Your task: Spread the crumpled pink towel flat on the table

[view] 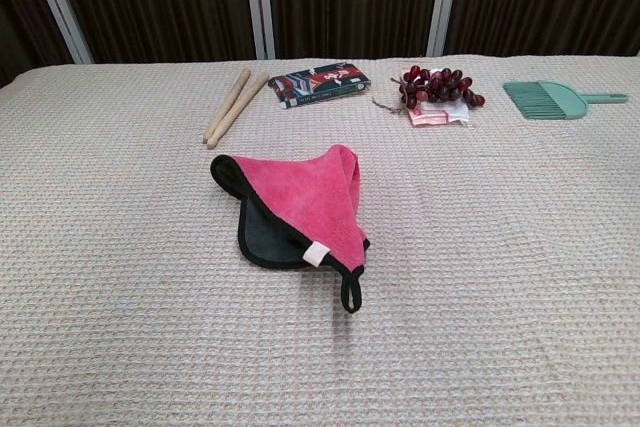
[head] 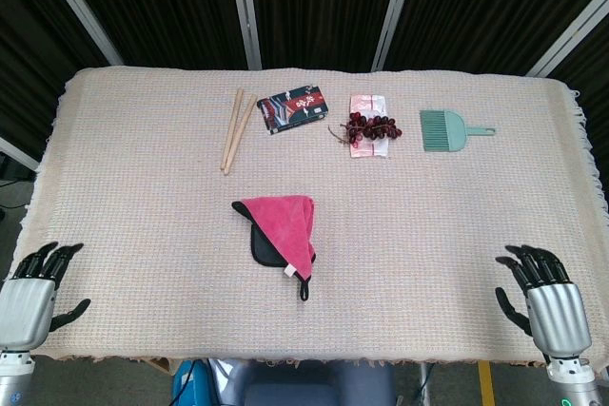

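The pink towel (head: 283,223) (folded over, dark underside showing) is seen at the frame's centre on the bench (head: 143,187). The left hand (head: 33,282) and right hand (head: 542,287) are held empty at the lower corners, fingers spread.

the pink towel (head: 282,224) lies folded near the middle of the table (head: 133,187), and bare cloth surrounds it on every side, so a hand can pass to it from the left, the right or the near edge. the left hand (head: 33,290) and right hand (head: 542,294) sit at the near corners, well apart from the towel, with only cloth between. beyond the towel a row stands along the far side: wooden sticks (head: 237,127) far-left of it, a dark packet (head: 294,108) straight behind, grapes (head: 369,127) on a wrapper (head: 367,106) far-right, a green brush (head: 447,129) farther right.
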### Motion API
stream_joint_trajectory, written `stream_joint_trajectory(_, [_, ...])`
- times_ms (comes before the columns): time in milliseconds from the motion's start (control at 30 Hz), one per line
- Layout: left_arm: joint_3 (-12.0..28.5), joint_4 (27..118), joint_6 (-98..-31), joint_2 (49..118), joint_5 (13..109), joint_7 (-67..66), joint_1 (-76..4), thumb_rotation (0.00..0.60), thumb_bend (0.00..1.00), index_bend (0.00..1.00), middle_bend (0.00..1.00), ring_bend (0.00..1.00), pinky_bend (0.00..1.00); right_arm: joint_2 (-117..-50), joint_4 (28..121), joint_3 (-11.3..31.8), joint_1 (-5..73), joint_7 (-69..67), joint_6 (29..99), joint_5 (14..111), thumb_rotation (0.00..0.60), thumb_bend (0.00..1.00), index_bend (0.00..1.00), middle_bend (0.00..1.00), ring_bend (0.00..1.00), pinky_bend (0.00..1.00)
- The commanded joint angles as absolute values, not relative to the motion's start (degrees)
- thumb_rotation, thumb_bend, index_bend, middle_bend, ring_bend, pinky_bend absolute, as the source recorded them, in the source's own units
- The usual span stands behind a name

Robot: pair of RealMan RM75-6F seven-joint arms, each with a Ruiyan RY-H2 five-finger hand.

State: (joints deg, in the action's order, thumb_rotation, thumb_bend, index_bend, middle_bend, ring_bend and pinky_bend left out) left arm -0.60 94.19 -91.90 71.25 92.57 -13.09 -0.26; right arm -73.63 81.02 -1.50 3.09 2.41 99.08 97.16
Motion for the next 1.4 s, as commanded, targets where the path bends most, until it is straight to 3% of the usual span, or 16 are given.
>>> stream_joint_trajectory(33, [-0.88,95.94,-91.12,69.71,91.64,-13.57,-0.32,0.6,0.0,0.0,0.0,0.0,0.0,-71.51,83.9,-1.97,2.76,3.89,96.31,94.98,0.6,0.31,0.0,0.0,0.0,0.0])
stream_joint_trajectory(700, [-0.14,96.94,-91.5,69.52,91.64,-14.4,-0.37,0.6,0.0,0.0,0.0,0.0,0.0,-72.85,84.33,-0.02,6.21,4.32,94.04,99.28,0.6,0.29,0.0,0.0,0.0,0.0])
stream_joint_trajectory(833, [0.43,97.22,-92.19,69.43,91.54,-14.6,-0.29,0.6,0.0,0.0,0.0,0.0,0.0,-74.11,86.24,1.09,9.3,5.08,91.95,101.7,0.6,0.29,0.06,0.0,0.0,0.0])
stream_joint_trajectory(1100, [0.56,96.89,-92.4,69.87,91.85,-15.85,-0.31,0.6,0.0,0.0,0.0,0.0,0.0,-78.54,93.32,1.38,16.24,11.96,80.87,104.32,0.6,0.29,0.07,0.0,0.0,0.0])
stream_joint_trajectory(1400, [1.05,96.42,-93.29,70.02,91.98,-15.38,-0.14,0.6,0.0,0.0,0.0,0.0,0.0,-89.99,93.27,1.94,19.86,18.77,70.37,98.7,0.6,0.29,0.03,0.0,0.0,0.0])
